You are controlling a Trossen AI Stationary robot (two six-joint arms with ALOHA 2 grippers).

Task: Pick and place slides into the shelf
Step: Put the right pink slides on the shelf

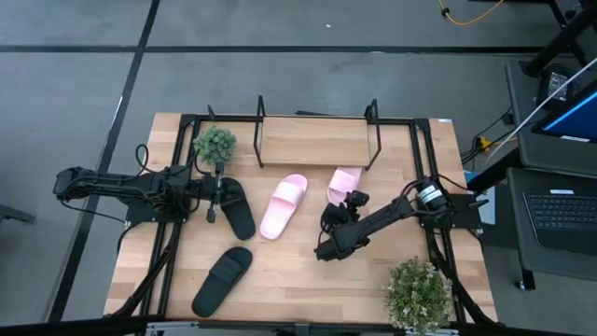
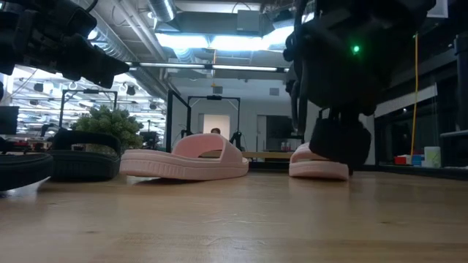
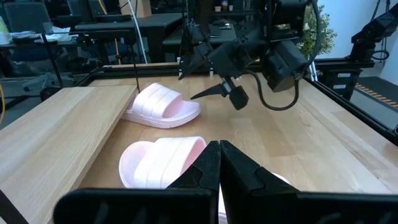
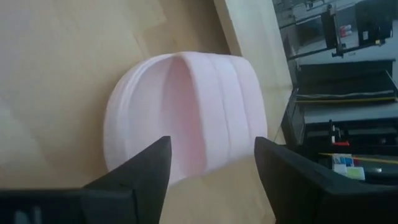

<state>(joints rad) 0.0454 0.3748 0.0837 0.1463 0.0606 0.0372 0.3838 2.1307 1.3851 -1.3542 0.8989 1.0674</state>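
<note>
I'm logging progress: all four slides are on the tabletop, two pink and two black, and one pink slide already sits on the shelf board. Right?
Not quite. The high view shows the shelf board bare. Both pink slides lie on the tabletop in front of it, as do the two black slides. The right gripper, jaws open, hovers at one pink slide.

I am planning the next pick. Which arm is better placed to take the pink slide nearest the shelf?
Right. The right end effector is open and directly over that pink slide, just in front of the shelf. The left end effector is shut, over by a black slide.
</note>
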